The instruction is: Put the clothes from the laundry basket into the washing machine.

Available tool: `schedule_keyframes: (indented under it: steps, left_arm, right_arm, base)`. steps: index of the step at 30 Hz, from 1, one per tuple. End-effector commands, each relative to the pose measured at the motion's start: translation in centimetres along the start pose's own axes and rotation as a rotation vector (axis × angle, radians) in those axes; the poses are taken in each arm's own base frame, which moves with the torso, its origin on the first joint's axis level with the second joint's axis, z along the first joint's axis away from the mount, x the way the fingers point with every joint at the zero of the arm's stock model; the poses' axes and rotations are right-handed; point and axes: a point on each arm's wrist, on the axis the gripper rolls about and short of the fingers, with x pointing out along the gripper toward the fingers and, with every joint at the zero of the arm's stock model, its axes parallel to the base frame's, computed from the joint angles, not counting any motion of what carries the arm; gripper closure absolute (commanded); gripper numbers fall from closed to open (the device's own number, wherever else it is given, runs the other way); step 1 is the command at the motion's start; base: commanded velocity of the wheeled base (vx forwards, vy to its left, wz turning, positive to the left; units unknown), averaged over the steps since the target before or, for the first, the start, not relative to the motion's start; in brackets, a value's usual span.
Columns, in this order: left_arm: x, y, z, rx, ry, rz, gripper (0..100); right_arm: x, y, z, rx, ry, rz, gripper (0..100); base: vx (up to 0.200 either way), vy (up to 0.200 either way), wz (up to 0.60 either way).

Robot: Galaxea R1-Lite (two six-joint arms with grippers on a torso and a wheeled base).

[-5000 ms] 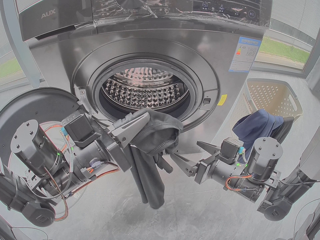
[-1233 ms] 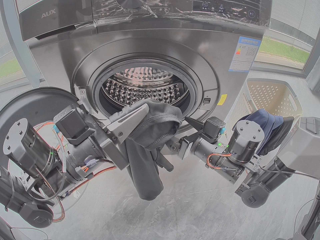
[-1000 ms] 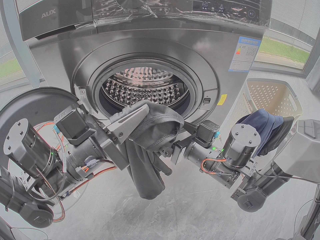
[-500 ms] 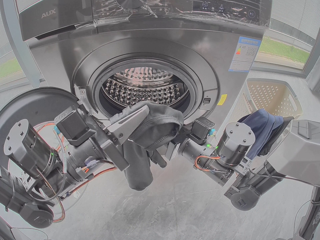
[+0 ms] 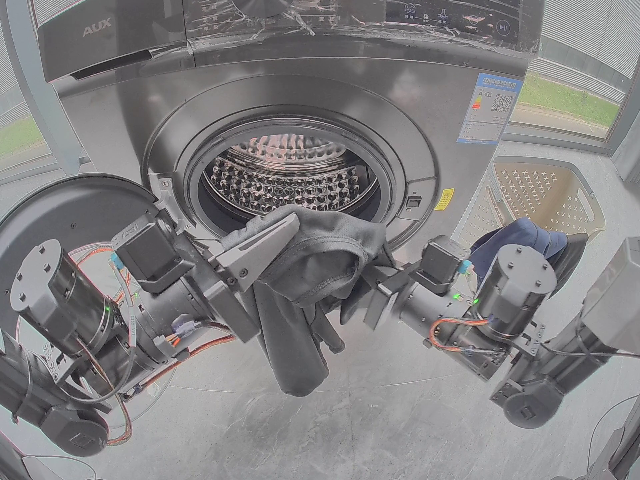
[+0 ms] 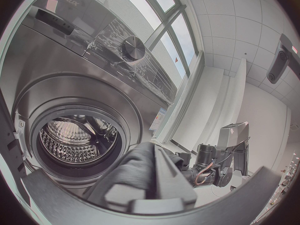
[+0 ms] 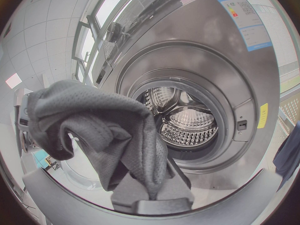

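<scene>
**Head view.** The washing machine [image 5: 427, 95] stood on the grey floor [image 5: 373, 428]. Its door [image 5: 63, 211] was swung open to the left, and the drum [image 5: 287, 185] was exposed.

The left gripper [image 5: 287, 231] hung just in front of the lower rim of the opening, its fingers clamped on a grey garment [image 5: 320, 261]. The cloth was bunched over the upper finger. Its long end hung straight down, clear of the floor.

The right gripper [image 5: 372, 288] sat just beside it on the right, closed on the garment's right edge. The cloth spanned between the two grippers. The garment was outside the drum, in front of the opening.

The laundry basket [image 5: 550, 191] stood by the machine's right side. A blue garment [image 5: 523, 241] was draped over its near rim.

**Left wrist view.** The grey cloth lay pinched against the gripper's finger, with little gap between the fingers. The open drum sat beyond it, low in the machine's front. The right arm [image 6: 207, 167] showed past the cloth, close behind it.

**Right wrist view.** The cloth showed a fine mesh texture and lay lumped over the gripper. A fold ran down between the fingers, which were pressed together on it. The drum's opening lay just beyond. A strip of the blue garment showed beside the machine.
</scene>
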Motion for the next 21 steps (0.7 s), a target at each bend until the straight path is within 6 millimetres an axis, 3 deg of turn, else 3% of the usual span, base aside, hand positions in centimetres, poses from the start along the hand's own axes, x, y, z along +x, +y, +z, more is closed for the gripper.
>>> schedule_keyframes:
  steps: [1, 7, 21]
  left_arm:
    - [-0.1, 0.0, -0.3, -0.008, 0.016, 0.003, 0]
    - [-1.6, 0.2, -1.9, -0.070, 0.100, 0.041, 0]
    - [-1.7, 1.0, -6.2, -0.100, 0.263, 0.091, 0]
  right_arm:
    - [-3.8, 0.3, 2.8, 0.000, -0.028, 0.003, 100]
    - [-6.4, 0.4, 5.7, -0.002, -0.094, 0.015, 100]
    - [-6.9, 1.6, 5.7, 0.000, -0.093, 0.061, 100]
  base:
    - [0.000, 0.000, 0.00]
    - [0.000, 0.000, 0.00]
    - [0.000, 0.000, 0.00]
